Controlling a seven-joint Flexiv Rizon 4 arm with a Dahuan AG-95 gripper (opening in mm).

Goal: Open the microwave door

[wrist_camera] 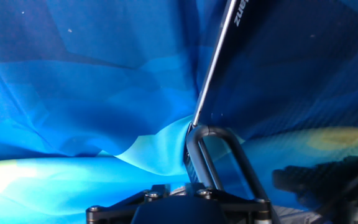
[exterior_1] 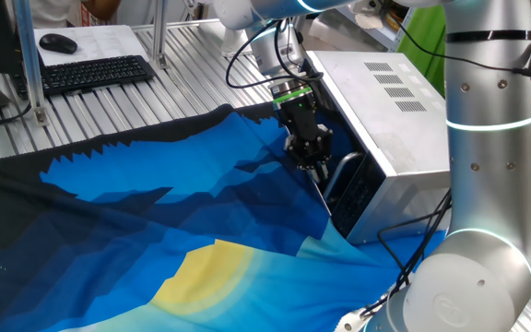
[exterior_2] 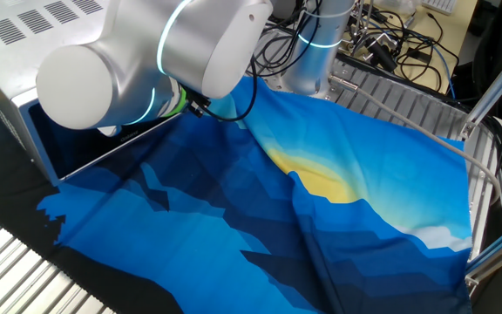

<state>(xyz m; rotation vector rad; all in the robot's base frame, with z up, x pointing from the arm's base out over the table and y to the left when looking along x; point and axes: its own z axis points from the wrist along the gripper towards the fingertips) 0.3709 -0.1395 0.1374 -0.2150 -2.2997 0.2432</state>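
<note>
At the microwave door's [exterior_1: 350, 189] handle [exterior_1: 339, 171] | gripper [exterior_1: 313, 166] right on it, grip or gap impossible to tell | fingertips cut off in hand view | arm hides everything opposite.

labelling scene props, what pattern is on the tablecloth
Blue mountain silhouettes with a yellow sun on the tablecloth; one fixed view shows it best.

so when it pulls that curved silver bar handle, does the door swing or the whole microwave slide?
Probably swings: the dark glass door already stands slightly ajar. The boxy silver-grey metal microwave looks heavy, but it sits on loose blue cloth, so it could creep.
</note>
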